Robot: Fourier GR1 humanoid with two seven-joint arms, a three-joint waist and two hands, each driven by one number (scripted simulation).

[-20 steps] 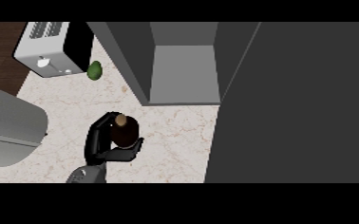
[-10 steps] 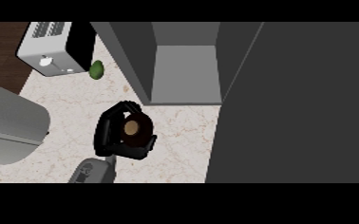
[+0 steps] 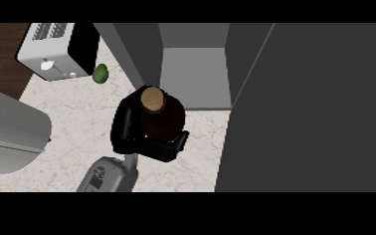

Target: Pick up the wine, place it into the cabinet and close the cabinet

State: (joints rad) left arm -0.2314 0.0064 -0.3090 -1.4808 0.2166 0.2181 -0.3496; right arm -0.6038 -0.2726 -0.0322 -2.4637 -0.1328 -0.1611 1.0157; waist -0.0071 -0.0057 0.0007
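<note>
**Wine held just in front of the open cabinet**

Your left hand point(image 3: 140, 132) is the only hand in view. It comes up on its grey forearm point(image 3: 110, 175) from the lower edge and is curled round the wine point(image 3: 158, 112), fingers wrapping the dark bottle on its left side and the thumb below it. You see the bottle from above: its tan cork top points toward the cabinet, and the dark body sits inside the hand's grasp.

The wine hangs over the marbled counter point(image 3: 73, 114), right at the front edge of the cabinet point(image 3: 192, 77), whose grey floor shows between its two side walls. The cabinet door point(image 3: 301, 109) stands open and fills the right side of the view.

At the counter's far left corner you have a white toaster point(image 3: 53, 52), with a small green fruit point(image 3: 101, 73) just beside it.
</note>
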